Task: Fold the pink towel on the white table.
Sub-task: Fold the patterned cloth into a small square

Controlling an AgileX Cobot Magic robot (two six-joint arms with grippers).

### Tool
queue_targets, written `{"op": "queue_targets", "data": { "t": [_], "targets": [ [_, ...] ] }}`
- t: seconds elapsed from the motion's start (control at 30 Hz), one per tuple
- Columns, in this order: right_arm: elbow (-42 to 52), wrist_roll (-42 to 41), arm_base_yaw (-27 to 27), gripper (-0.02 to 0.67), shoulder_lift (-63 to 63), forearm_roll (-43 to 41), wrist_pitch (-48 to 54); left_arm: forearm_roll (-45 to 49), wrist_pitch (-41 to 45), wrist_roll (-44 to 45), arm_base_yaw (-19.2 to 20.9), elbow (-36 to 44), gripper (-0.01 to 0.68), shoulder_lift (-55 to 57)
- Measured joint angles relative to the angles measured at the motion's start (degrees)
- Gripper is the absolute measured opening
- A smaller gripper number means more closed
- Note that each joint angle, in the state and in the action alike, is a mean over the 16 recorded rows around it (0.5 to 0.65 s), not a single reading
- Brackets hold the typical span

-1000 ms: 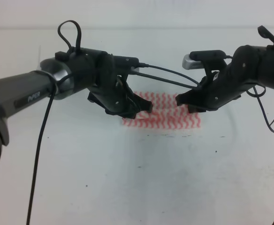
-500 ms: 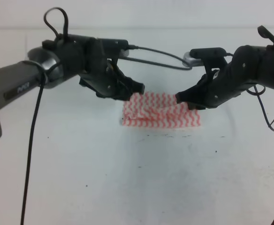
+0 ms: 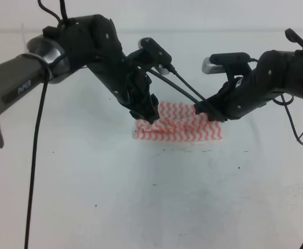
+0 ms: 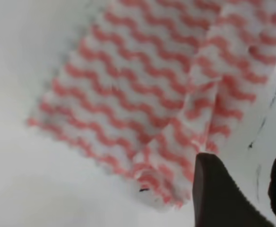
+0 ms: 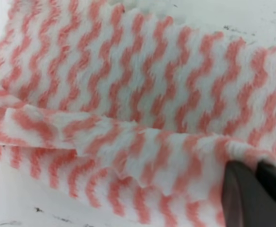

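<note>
High view, towel: thin pink-and-white zigzag striped cloth lies mid-bench on the plain white bench, a layer folded over.
High view, hands: left hand at its 9 o'clock edge, right hand at 2 o'clock.
Left wrist: fingers apart, nothing between, just off the cloth's corner.
Right wrist: fingers nearly together, pinching the towel edge.

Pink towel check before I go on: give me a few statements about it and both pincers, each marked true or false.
1. The pink towel lies on the white table. True.
2. The towel is one flat layer. False: the right wrist view shows an overlapping fold.
3. The left pincer is clamped on the towel. False: its fingers stand apart beside the towel's edge.
4. The right pincer is at the towel's far right part. True.
</note>
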Motion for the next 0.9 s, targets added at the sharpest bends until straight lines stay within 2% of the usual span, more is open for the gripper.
{"op": "queue_targets", "data": {
  "t": [0.2, 0.57, 0.9],
  "targets": [
    [0.0, 0.0, 0.0, -0.017, 0.0, 0.0, 0.0, -2.8, 1.2, 4.9, 0.0, 0.0, 0.309, 1.4],
    [0.0, 0.0, 0.0, -0.017, 0.0, 0.0, 0.0, -5.1, 0.0, 5.1, 0.0, 0.0, 0.47, 3.6],
    [0.0, 0.1, 0.0, -0.017, 0.0, -0.2, 0.0, -6.1, -2.1, 4.8, 0.0, 0.1, 0.477, 5.2]
  ]
}}
